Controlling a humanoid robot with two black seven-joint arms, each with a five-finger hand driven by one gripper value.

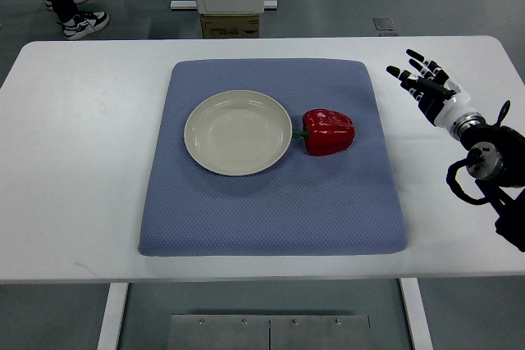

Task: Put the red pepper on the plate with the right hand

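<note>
Shoes (84, 22) of a person beyond the far left corner of the table (74, 145), on the floor. Blue mat (271, 211) spread over the middle of the white table, reaching close to its near edge. Cream plate (238, 133) on the mat's left-centre part, round, shallow, holding nothing. Red pepper (329, 131) just beside the plate's right rim, lying on the mat, green stem pointing at the plate and almost touching it; not on the plate yet. Cardboard box (230, 25) beyond the far edge, under a white column. Right hand (428, 84) over the bare tabletop near the right edge, well apart from the pepper, fingers (414, 59) spread wide, gripping nothing, arm entering from the right.
</note>
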